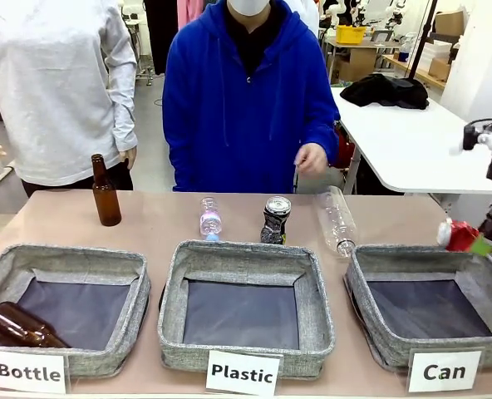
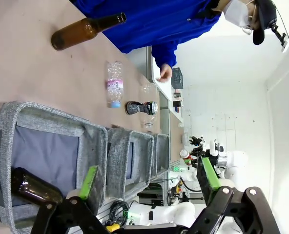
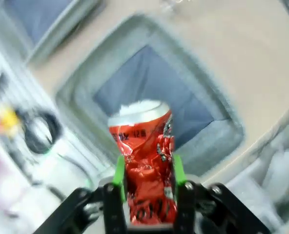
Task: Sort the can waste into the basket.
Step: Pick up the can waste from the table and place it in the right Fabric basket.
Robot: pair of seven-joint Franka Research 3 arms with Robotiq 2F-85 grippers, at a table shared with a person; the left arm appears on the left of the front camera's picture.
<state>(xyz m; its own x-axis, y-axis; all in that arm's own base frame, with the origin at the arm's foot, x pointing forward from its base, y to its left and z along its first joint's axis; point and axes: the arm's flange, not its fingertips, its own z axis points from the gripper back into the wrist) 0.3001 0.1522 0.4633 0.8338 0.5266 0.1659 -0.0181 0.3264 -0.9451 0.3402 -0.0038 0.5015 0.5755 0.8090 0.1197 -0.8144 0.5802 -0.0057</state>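
The crushed red can [image 1: 455, 234] [image 3: 143, 141] hangs over the far right rim of the grey "Can" basket [image 1: 371, 274] [image 3: 221, 127], whose dark floor lies below it. My right gripper [image 1: 483, 243] [image 3: 147, 170] is shut on this can, a green pad on each side. The black can with a silver top [image 1: 275, 219] [image 2: 140, 107] stands on the table behind the middle basket. My left gripper [image 2: 147, 168] is open with nothing between its fingers, held off the table's left end near the "Bottle" basket [image 2: 93, 146].
A brown bottle [image 1: 105, 193] stands at the back left; another [image 1: 22, 326] lies in the "Bottle" basket [image 1: 63, 258]. Two clear plastic bottles [image 1: 210, 219] [image 1: 337, 220] lie behind the "Plastic" basket [image 1: 246, 253]. A person in blue holds a hand [image 1: 311, 158] at the far edge.
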